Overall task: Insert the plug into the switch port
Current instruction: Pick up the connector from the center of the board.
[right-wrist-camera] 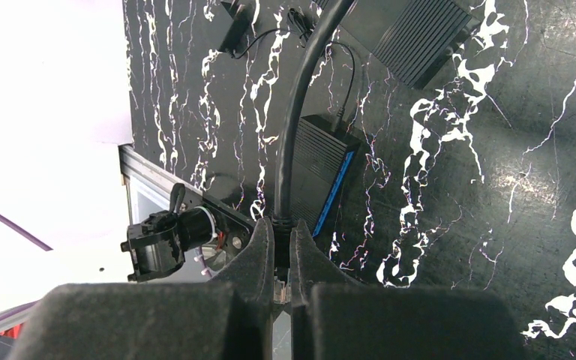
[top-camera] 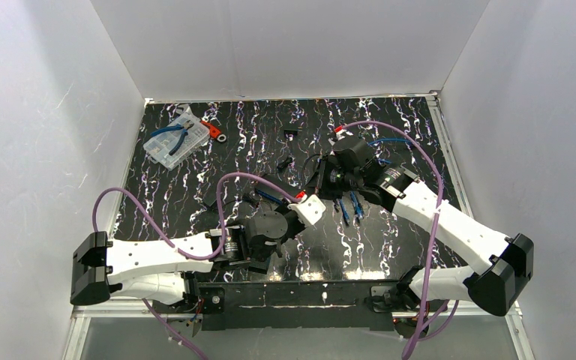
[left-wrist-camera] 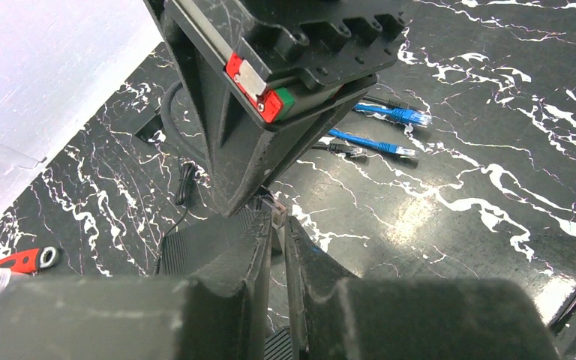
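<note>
From above we see the left gripper [top-camera: 311,208] and the right gripper [top-camera: 328,182] meeting tip to tip over the middle of the dark marbled table [top-camera: 390,247]. Two loose blue cables [top-camera: 357,205] lie just beside them and a clear parts box [top-camera: 174,140] sits well apart at the far left; how far each gripper is open is too small to read there. On the left wrist camera the left fingers [left-wrist-camera: 255,247] stand narrow, and the small clear plug [left-wrist-camera: 276,212] sits right at their tips, seemingly pinched, directly under the nose of the other gripper. On the right wrist camera the right fingers [right-wrist-camera: 259,255] are closed on the black cable [right-wrist-camera: 298,97] just behind its end. The cable arches up and away, and a black box with a blue edge, which we take for the switch [right-wrist-camera: 319,176], lies flat on the table beyond (its ports are not visible to us). We judge the plug light, hard and slippery, with a thin latch tab that could snap, while the springy cable will try to twist it. We would hold the plug body by its flat sides, close to the nose, leaving the tab free.
</note>
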Controlling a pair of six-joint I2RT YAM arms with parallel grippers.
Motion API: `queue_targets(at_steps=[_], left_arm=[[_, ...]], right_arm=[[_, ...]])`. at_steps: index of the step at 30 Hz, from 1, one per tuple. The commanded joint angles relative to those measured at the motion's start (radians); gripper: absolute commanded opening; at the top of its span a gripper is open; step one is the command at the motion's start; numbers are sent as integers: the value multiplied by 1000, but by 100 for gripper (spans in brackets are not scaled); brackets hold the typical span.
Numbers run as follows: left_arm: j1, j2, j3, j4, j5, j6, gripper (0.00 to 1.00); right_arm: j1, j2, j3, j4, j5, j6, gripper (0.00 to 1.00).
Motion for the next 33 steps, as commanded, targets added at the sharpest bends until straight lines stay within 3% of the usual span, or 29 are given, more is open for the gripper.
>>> queue_targets(at_steps=[1,6,11,14,17,27,33], left_arm=[[-5,-19,-12,35,-21,0,0],[-6,-44,-15,-4,-31,-29,1],[-6,-78,-52,12,-36,-43,38],[-6,-75,-58,24,-33,-30,55],[-5,-69,-55,33,-34,-17,66],[-6,-30,-55,143,-46,65,70],[-5,-7,-63,202,-55,102,64]], right_arm=[[10,-34,31,22,-61,-3,1],[8,-62,17,21,-37,-8,1],[8,-77,3,29,-33,-4,1],[7,-78,0,35,-41,-2,1],[8,-82,-2,42,-45,0,1],[2,-79,6,43,-53,7,1],[0,-71,12,40,-65,7,1]])
